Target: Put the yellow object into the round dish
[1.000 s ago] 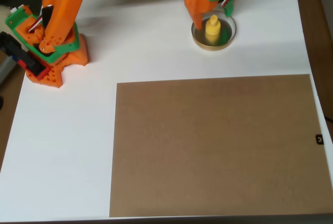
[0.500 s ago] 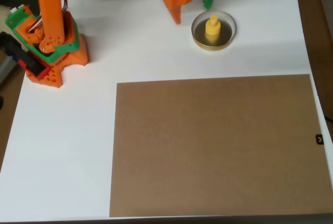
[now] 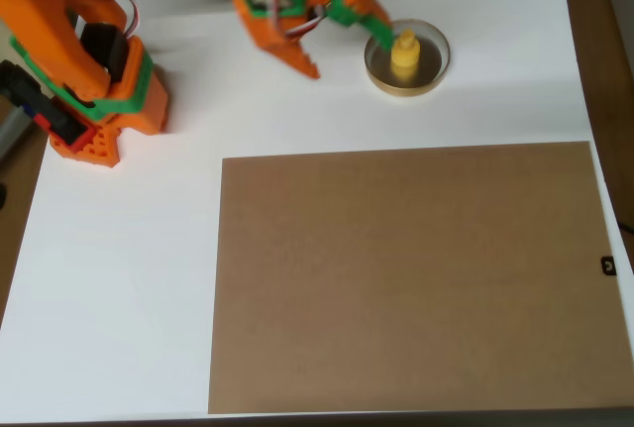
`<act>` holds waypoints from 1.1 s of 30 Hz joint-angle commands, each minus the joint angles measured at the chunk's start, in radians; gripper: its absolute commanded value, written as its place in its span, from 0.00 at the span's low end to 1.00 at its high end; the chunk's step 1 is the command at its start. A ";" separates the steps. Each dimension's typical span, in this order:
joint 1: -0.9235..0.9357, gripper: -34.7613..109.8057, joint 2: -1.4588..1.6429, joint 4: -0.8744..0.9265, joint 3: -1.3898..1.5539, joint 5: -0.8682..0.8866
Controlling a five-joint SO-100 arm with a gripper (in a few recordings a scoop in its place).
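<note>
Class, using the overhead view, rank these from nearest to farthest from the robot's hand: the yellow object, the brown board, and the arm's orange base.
From the hand:
1. Yellow object, just right of it, standing in the round dish.
2. Brown board, below it.
3. Orange base, far left.

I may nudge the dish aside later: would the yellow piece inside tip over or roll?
The yellow object stands upright on its wider base in the round dish, so it probably sits steady. Its narrow knob suggests a sharp jolt could topple it; the rim would likely contain it.
</note>
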 commanded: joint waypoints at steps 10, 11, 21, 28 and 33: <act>0.413 0.41 0.400 -0.213 0.284 0.048; 0.443 0.41 0.423 -0.235 0.304 0.060; 0.698 0.40 0.690 -0.448 0.574 0.161; 0.769 0.41 0.910 -0.518 0.788 0.206; 0.827 0.42 1.015 -0.549 0.925 0.184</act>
